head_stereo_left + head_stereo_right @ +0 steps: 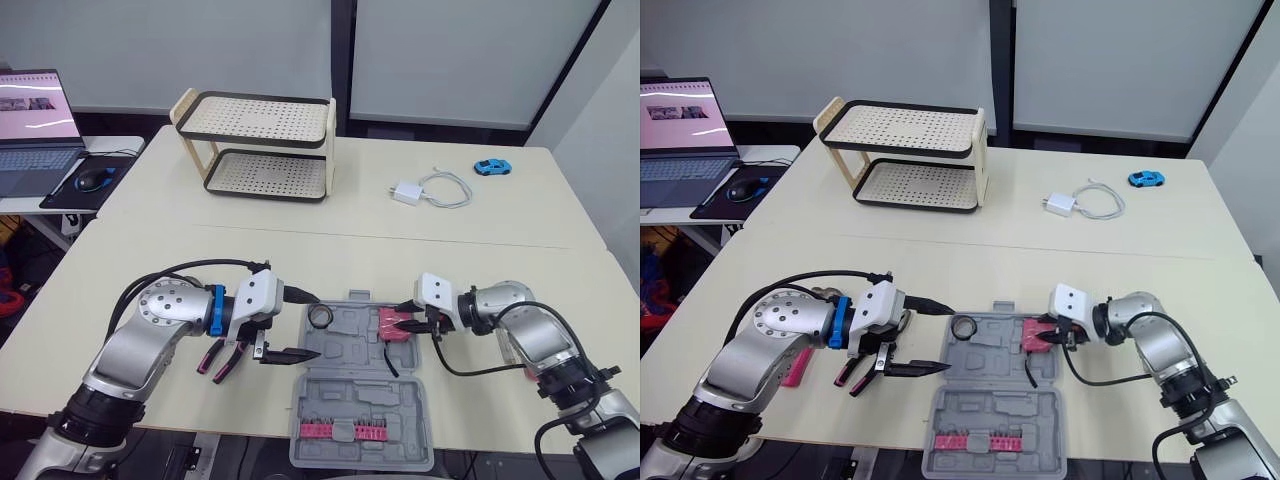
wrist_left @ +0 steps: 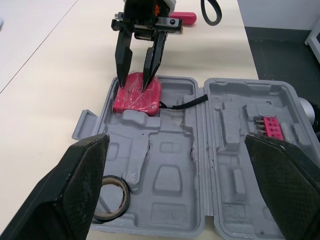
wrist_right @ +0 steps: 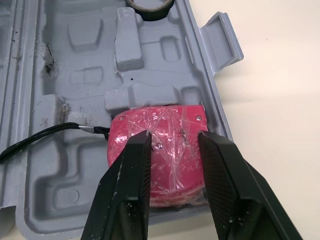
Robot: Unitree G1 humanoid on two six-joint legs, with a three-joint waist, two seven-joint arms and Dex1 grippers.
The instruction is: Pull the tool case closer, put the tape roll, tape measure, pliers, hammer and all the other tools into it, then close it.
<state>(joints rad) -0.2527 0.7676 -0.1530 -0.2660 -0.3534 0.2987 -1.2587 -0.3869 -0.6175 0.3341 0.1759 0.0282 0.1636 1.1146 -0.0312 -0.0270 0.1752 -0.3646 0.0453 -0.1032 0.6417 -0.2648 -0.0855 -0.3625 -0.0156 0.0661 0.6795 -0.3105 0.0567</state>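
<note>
The grey tool case (image 1: pixel 350 375) lies open near the table's front edge. A black tape roll (image 1: pixel 320 317) sits in its far-left recess. The pink tape measure (image 3: pixel 172 167) rests in the case's far-right corner, its black strap trailing inward. My right gripper (image 3: pixel 174 137) grips it, part shut, the fingers (image 2: pixel 122 60) on either side of it. My left gripper (image 1: pixel 312 326) is open wide at the case's left side, around the tape roll's level. Pink-handled pliers (image 1: pixel 222 360) lie on the table under the left wrist. A pink bit holder (image 1: pixel 345 430) is in the near half.
A two-tier rack (image 1: pixel 265 145) stands at the back. A white charger with cable (image 1: pixel 430 190) and a blue toy car (image 1: pixel 492 167) lie back right. A laptop (image 1: pixel 35 130) and mouse (image 1: pixel 95 178) are on a side table. A pink handle (image 2: pixel 182 18) lies beyond the right gripper.
</note>
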